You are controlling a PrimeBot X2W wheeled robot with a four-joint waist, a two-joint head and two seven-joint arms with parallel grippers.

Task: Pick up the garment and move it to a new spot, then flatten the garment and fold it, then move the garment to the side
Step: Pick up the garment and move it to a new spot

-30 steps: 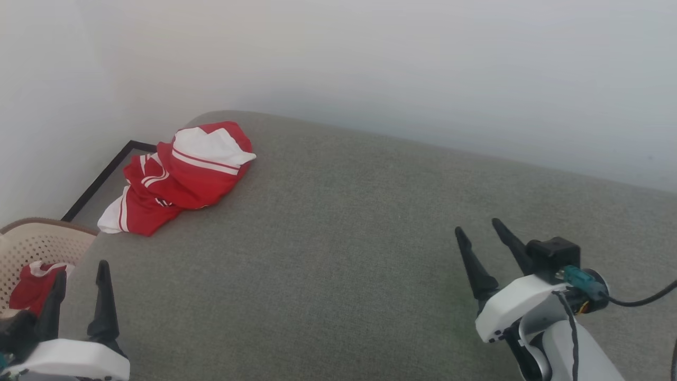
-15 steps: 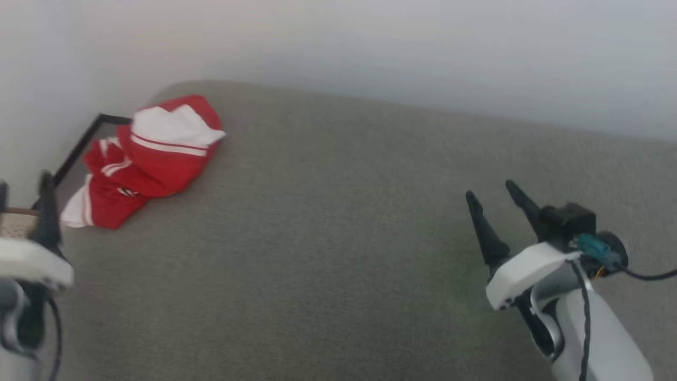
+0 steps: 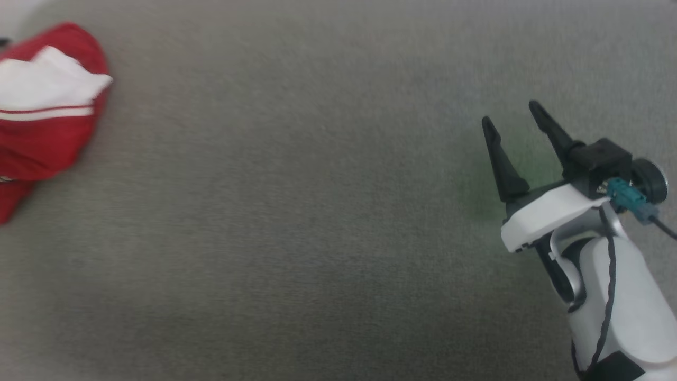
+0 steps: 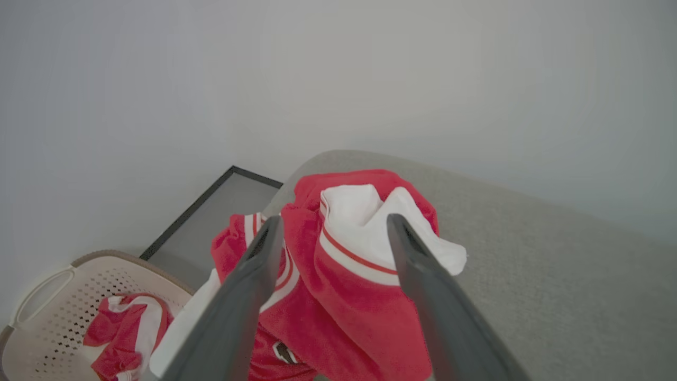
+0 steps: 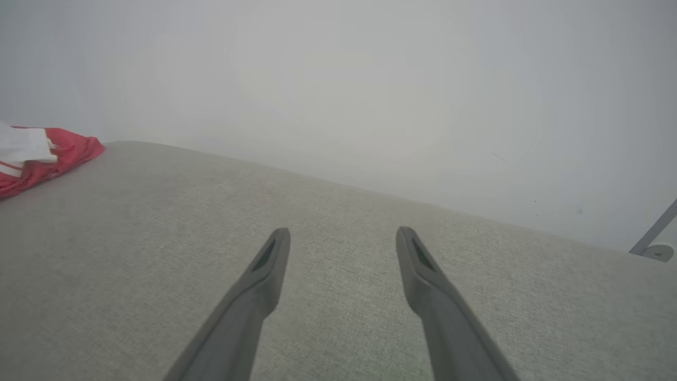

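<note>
The garment point(image 3: 42, 132), a red shirt with white sleeves and striped trim, lies crumpled at the left edge of the head view on the grey fabric surface point(image 3: 296, 211). In the left wrist view the garment point(image 4: 365, 296) bunches near the surface's far corner, and my left gripper point(image 4: 334, 223) is open, hovering before it with its fingers framing the white sleeve. My right gripper point(image 3: 508, 112) stands open over bare grey fabric at the right, far from the shirt. The right wrist view shows the gripper point(image 5: 342, 234) open and the garment point(image 5: 47, 159) at far left.
A beige perforated basket point(image 4: 58, 296) with another red-and-white cloth point(image 4: 127, 333) sits beyond the surface's left end, beside a black-framed panel point(image 4: 211, 206). Pale walls point(image 5: 338, 79) bound the far side. A grey metal stand point(image 5: 653, 238) shows at far right.
The head camera has tilted down and swung right, so the garment slid to the picture's left edge and the basket, wall and left gripper left the view. The right gripper stays open.
</note>
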